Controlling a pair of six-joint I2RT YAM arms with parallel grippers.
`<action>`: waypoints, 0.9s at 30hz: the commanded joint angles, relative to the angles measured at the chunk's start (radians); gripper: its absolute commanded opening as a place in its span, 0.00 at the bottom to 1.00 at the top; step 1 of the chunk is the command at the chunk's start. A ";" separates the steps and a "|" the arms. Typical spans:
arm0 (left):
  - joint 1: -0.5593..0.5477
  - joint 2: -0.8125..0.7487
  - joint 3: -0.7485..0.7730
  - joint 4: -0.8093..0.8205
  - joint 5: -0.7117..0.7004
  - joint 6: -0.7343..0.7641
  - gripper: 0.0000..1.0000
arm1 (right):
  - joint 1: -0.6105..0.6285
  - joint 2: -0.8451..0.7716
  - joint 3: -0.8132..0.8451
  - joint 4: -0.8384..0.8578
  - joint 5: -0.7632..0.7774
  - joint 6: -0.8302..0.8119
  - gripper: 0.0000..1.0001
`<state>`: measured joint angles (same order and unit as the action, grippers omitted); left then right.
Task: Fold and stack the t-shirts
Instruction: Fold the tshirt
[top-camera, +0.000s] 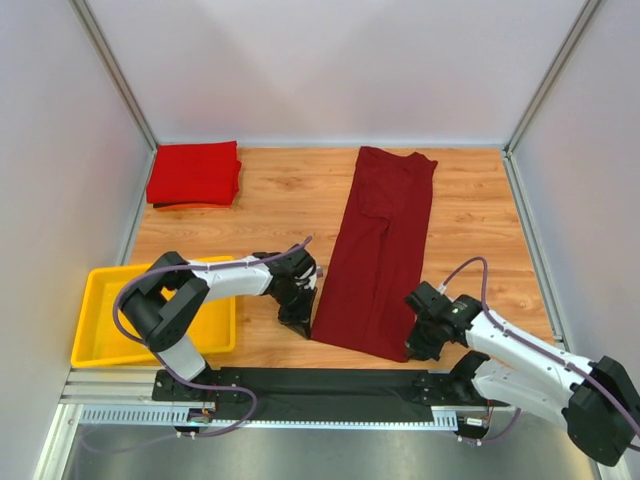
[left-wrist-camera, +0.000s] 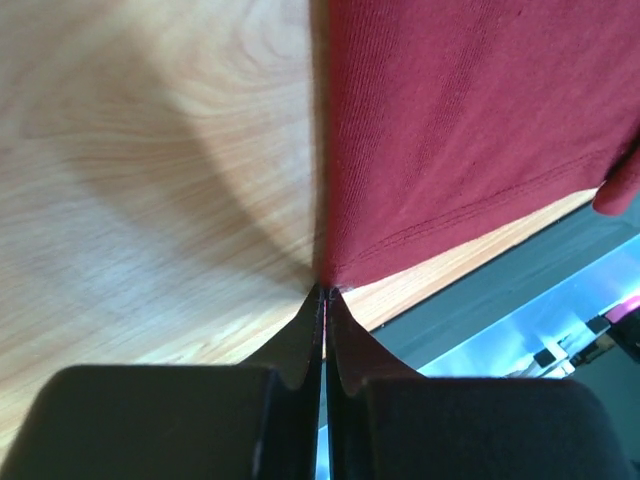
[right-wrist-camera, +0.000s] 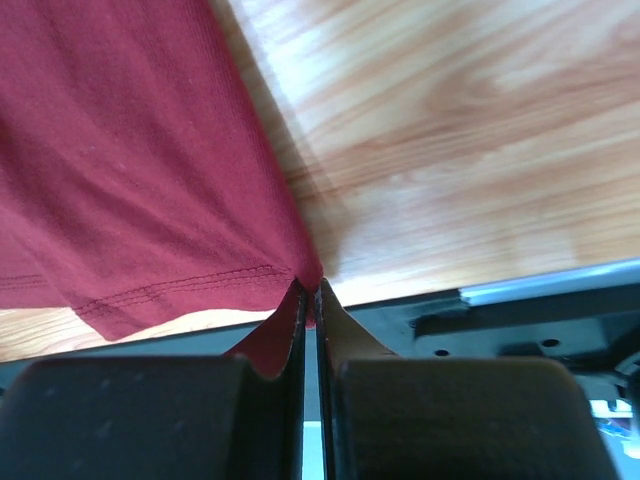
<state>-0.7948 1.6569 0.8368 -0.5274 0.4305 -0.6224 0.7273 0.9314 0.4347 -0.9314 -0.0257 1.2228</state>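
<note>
**A:** What is shown from above?

**B:** A dark red shirt (top-camera: 378, 250) is seen laid out as a long strip on the wooden surface (top-camera: 480, 220), running from the back wall towards the arms. Its sleeves cannot be made out. A bright red shirt (top-camera: 195, 172) is seen folded in the far left corner, well apart from the first. A thin dark edge shows beneath it and cannot be identified. A yellow tray (top-camera: 100, 330) is seen at the near left, partly covered by the left arm.

**A:** How are the hands placed?

**B:** The left hand (top-camera: 304, 328) is set at the near left corner of the dark red shirt, and the right hand (top-camera: 414, 350) at the near right corner. From above, the fingertips are too small to be judged.

**A:** What is given by the wrist views?

**B:** In the left wrist view, the fingers (left-wrist-camera: 300, 340) are pressed together, and the hemmed corner of the shirt (left-wrist-camera: 450, 120) is drawn into their tips. In the right wrist view, the fingers (right-wrist-camera: 340, 340) are clamped on the other corner, with red cloth (right-wrist-camera: 120, 180) seen between them. Most of the shirt is cut off in both views. A blurred reddish shape at the right edge of the left wrist view cannot be named.
</note>
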 joint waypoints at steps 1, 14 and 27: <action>-0.011 -0.064 -0.036 0.020 0.004 -0.034 0.00 | 0.014 -0.040 -0.013 -0.098 0.063 0.029 0.00; -0.012 -0.120 -0.041 0.007 0.024 -0.080 0.00 | 0.026 -0.077 0.035 -0.165 0.090 0.018 0.00; -0.034 -0.114 0.016 -0.054 0.011 -0.046 0.37 | 0.026 -0.016 0.085 -0.145 0.101 -0.013 0.00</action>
<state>-0.8204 1.5658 0.8272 -0.5385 0.4770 -0.6823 0.7460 0.9123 0.4915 -1.0653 0.0460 1.2201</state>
